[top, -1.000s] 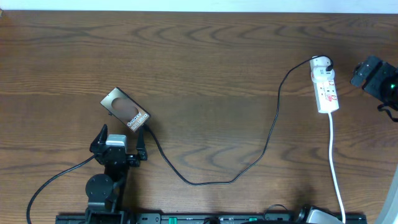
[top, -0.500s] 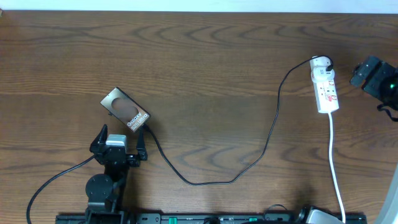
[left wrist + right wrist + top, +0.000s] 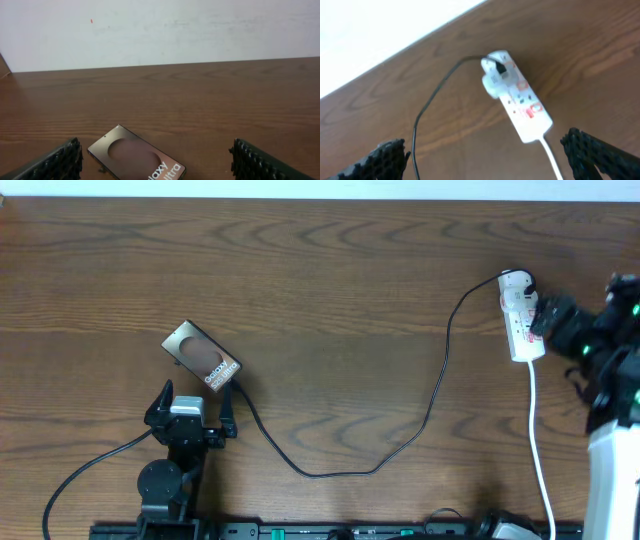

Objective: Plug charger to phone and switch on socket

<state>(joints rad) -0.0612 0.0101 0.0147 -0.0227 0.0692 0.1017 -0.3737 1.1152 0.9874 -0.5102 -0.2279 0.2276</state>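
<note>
Left-centre of overhead: phone, charger tip apparently seated at its lower-right end; plug in socket, upper right. Left gripper wide open, empty, just below phone. Right gripper wide open, empty, beside socket. Remaining, probably: the switch.

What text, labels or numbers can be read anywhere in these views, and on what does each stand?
"alaxy" and "Ultra": white lettering on the phone, left wrist view; the frame's lower edge cuts it off.
"Galaxy": the same lettering seen overhead, legible; the line under it ends in "Ultra", what comes before that being too small to read.
Red marks on the socket: too blurred to read.
No other text shows.
</note>
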